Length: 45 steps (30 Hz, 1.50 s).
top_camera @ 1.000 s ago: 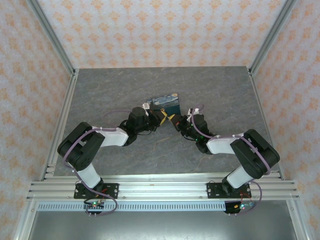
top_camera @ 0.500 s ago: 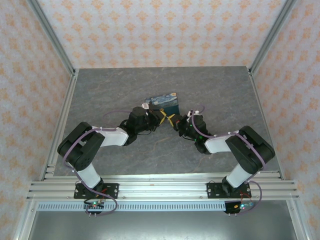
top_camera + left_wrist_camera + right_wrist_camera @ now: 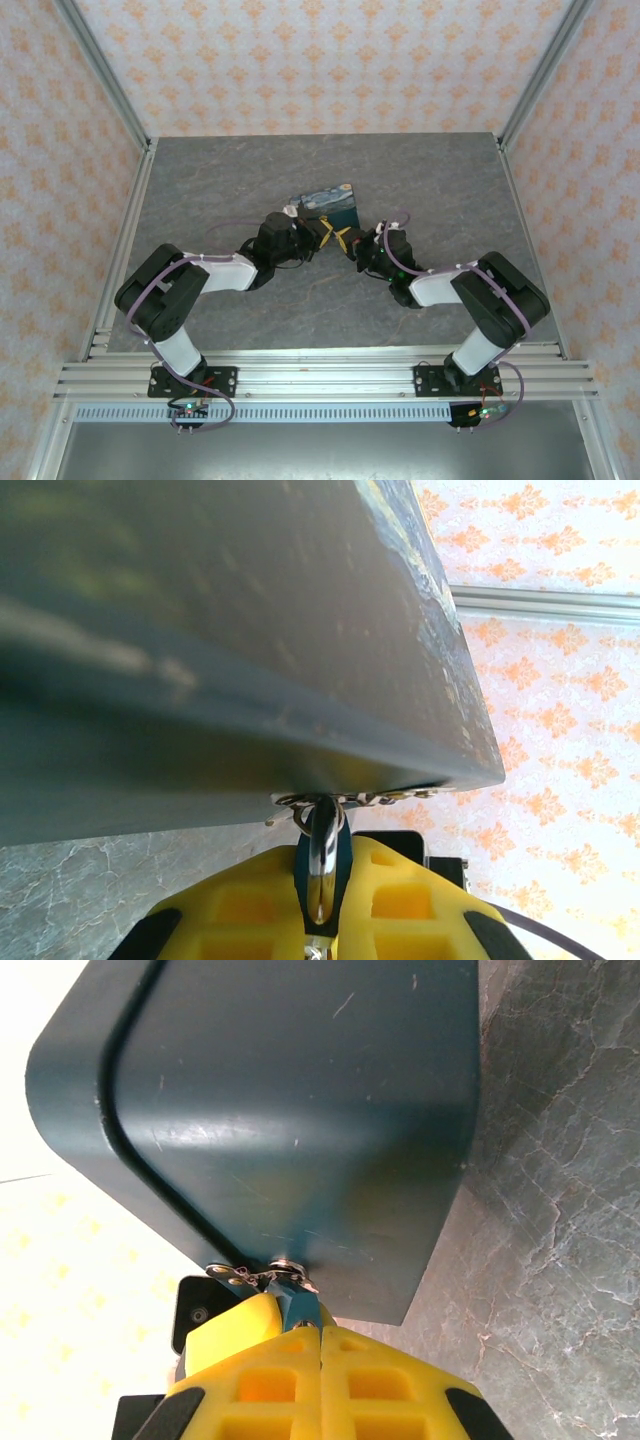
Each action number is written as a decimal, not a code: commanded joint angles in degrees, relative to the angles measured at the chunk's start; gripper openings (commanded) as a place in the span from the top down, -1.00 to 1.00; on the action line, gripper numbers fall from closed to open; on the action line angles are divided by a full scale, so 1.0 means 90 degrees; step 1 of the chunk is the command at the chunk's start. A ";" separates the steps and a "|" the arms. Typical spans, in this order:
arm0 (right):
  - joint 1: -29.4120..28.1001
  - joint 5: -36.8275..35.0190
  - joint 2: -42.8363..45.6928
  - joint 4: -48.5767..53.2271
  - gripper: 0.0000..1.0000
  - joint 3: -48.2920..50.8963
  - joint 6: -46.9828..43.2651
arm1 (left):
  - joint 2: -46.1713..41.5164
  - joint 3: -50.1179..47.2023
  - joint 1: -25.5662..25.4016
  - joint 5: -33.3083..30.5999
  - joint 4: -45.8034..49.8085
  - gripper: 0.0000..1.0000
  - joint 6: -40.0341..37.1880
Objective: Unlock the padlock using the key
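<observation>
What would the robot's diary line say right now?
left gripper shut on silver piece | right gripper shut on key | both at padlock latch

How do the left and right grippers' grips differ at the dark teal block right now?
Left gripper: yellow fingers slightly apart, pinching a shiny silver piece. Right gripper: yellow fingers pressed flush, a thin teal sliver poking from the tips. The left gripper reaches in from the left of the dark teal, painted-top block, the right gripper from its right. Both are shut at the block's small metal fitting.
</observation>
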<state>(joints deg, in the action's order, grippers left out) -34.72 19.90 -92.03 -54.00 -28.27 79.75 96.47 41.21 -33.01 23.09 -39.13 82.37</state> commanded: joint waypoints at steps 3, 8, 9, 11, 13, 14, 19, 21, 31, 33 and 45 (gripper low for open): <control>-0.0019 -0.0209 0.0537 0.0016 1.00 -0.0381 0.0052 | -0.0603 0.0107 -0.0287 0.0337 0.0221 1.00 0.0204; -0.0010 -0.0214 0.0792 0.0391 1.00 -0.0345 -0.0075 | -0.0791 0.0034 -0.0297 0.0286 0.0330 1.00 0.0194; -0.0010 -0.0204 0.0794 0.0395 1.00 -0.0335 -0.0072 | -0.0797 0.0030 -0.0295 0.0277 0.0327 1.00 0.0194; -0.0018 -0.0172 0.0766 0.0395 1.00 -0.0335 -0.0062 | -0.0803 0.0028 -0.0306 0.0287 0.0326 1.00 0.0194; -0.0019 -0.0151 0.0727 0.0394 1.00 -0.0336 -0.0062 | -0.0797 0.0016 -0.0306 0.0288 0.0334 1.00 0.0194; -0.0010 -0.0141 0.0713 0.0386 1.00 -0.0335 -0.0052 | -0.0798 0.0011 -0.0299 0.0279 0.0340 1.00 0.0186; -0.0019 -0.0121 0.0680 0.0382 1.00 -0.0325 -0.0072 | -0.0787 -0.0005 -0.0308 0.0258 0.0389 1.00 0.0146; -0.0020 -0.0102 0.0683 0.0411 1.00 -0.0343 -0.0117 | -0.0787 0.0003 -0.0307 0.0257 0.0438 1.00 0.0075; -0.0032 -0.0049 0.0681 0.0571 1.00 -0.0009 -0.0529 | -0.0755 -0.0194 -0.0420 0.0164 0.0791 1.00 -0.0511; -0.0029 -0.0063 0.0652 0.0406 1.00 0.0158 -0.0516 | -0.0664 -0.0329 -0.0467 0.0154 0.0623 1.00 -0.0454; -0.0083 -0.0055 0.0460 -0.0147 1.00 0.0551 -0.0513 | -0.0403 -0.0518 -0.0638 -0.0138 -0.0172 1.00 -0.0107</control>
<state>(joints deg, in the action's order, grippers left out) -35.11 20.97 -87.53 -49.69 -23.46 75.79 92.55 36.53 -37.26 21.41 -35.70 80.36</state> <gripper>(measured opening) 0.043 0.094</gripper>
